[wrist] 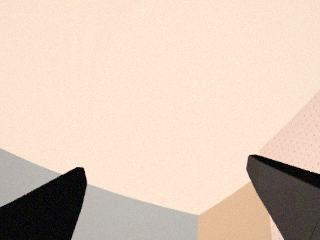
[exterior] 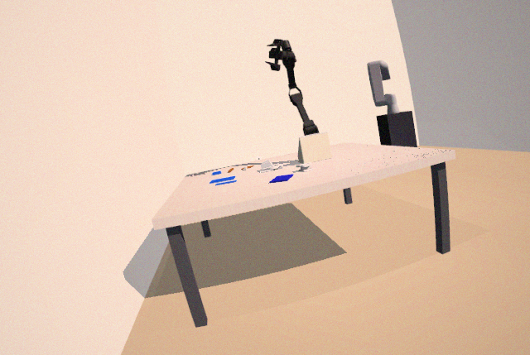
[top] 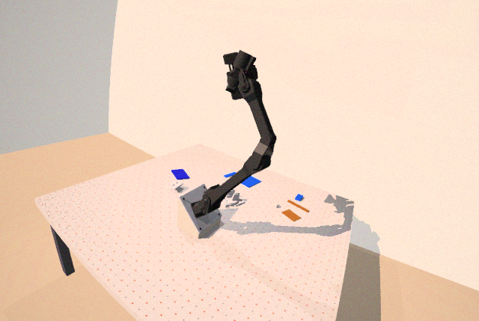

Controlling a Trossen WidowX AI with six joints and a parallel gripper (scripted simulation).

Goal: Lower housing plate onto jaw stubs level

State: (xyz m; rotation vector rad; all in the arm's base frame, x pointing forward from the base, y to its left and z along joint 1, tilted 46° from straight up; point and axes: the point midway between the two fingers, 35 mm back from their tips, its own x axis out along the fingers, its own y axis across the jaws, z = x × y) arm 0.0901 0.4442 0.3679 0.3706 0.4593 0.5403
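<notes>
My gripper [top: 228, 73] [exterior: 267, 54] [wrist: 168, 170] is open and empty, high above the table. Small pale grey parts lie low on the table: one cluster [top: 179, 187] [exterior: 303, 168] beside the arm's base, and a pale piece [exterior: 267, 165] in the middle of the exterior view. In the top view, grey shapes partly behind the arm mix with its shadow. The parts are too small and pale to tell which is the housing plate and which are the jaws, or whether the plate sits level. The wrist view shows none of them.
A dark blue plate [top: 179, 173] [exterior: 281, 179], a lighter blue plate [top: 251, 181], a blue block [top: 299, 197], an orange plate [top: 291, 215] and an orange bar [top: 298, 206] lie on the table [top: 154, 271] [exterior: 385, 163]. The arm's pale base block [exterior: 315, 147] stands near them.
</notes>
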